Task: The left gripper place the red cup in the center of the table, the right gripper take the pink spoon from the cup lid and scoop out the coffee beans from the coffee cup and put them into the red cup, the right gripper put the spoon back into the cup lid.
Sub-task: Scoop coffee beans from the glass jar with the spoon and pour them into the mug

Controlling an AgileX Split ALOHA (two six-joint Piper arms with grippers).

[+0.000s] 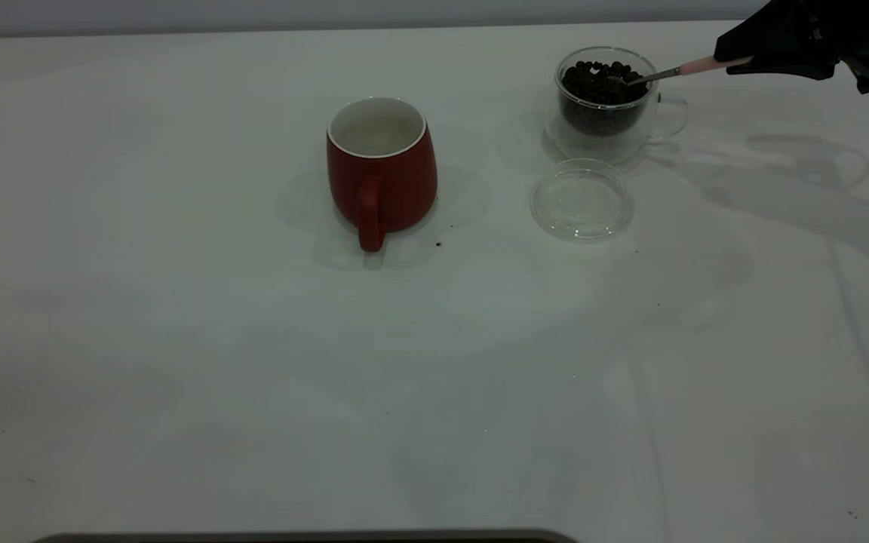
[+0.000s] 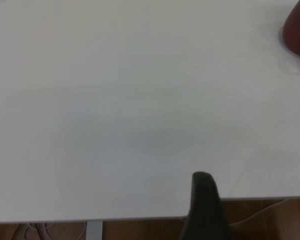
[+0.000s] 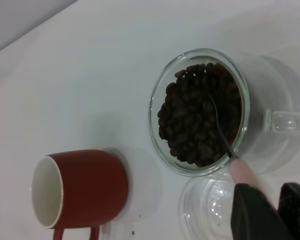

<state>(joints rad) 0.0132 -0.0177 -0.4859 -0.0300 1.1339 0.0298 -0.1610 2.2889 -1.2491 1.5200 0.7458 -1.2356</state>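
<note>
Fingers of the right gripper [image 1: 736, 64] are clenched on the slim pale-pink handle of the pink spoon [image 1: 680, 71], whose shiny metal bowl is dipped into the coffee beans [image 1: 600, 81] heaped in the coffee cup [image 1: 606, 102], a clear double-walled glass mug at the far right of the bench [image 1: 253, 362]. Scooping is the step in hand, I judge; it would go best with the bowl pushed shallowly under the loose, rounded beans, then levelled before it clears the glass rim, since the beans roll easily off smooth metal. Just beside the mug, on the near side, the cup lid [image 1: 581, 200], a shallow clear disc with a raised rim, lies empty. Well apart toward the centre stands the red cup [image 1: 382, 170], glossy rounded ceramic, upright, white inside with no beans visible. Only one dark finger [image 2: 206, 210] of the left gripper shows, at the bench edge, so I cannot tell its state
</note>
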